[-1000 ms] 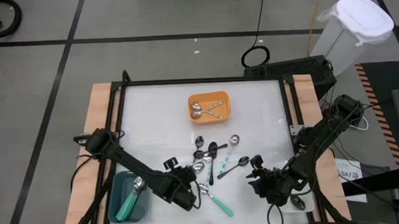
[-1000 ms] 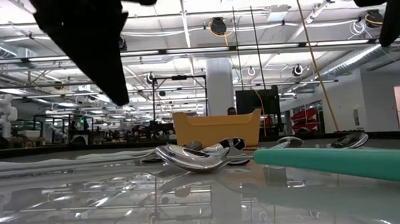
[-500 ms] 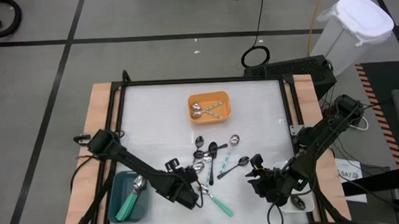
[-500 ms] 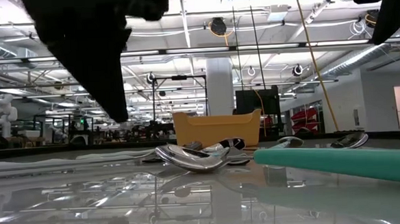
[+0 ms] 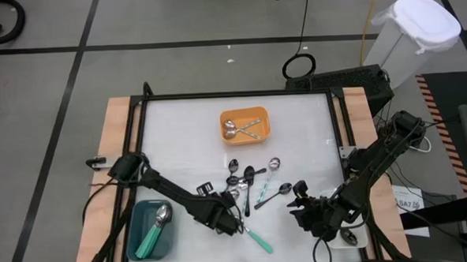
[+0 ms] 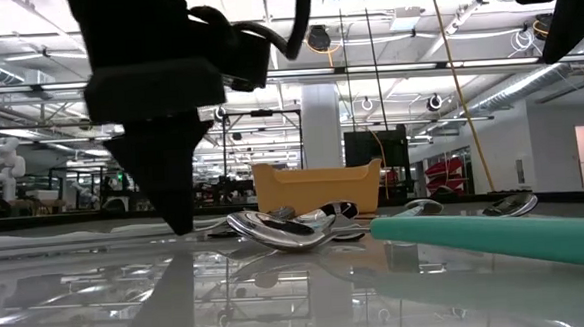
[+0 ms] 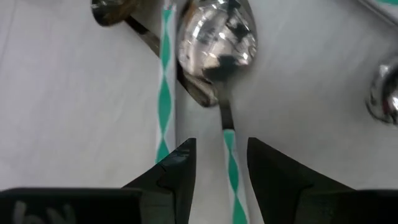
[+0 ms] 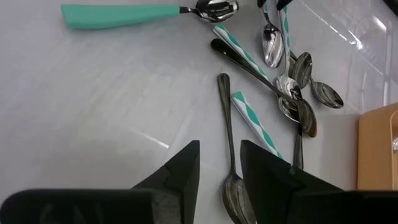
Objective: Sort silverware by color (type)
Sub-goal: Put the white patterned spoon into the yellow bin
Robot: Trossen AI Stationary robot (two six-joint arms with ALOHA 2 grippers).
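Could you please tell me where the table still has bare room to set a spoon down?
Free patches on the white table: left of the orange tray, right of it, and the strip between the left gripper and right gripper. It is crowded at the spoon pile below the orange tray.

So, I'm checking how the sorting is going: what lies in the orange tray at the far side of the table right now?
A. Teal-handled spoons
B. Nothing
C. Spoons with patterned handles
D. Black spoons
C: in the high view the orange tray holds a few spoons with patterned handles, while a teal-handled spoon lies in the teal tray near the left arm.
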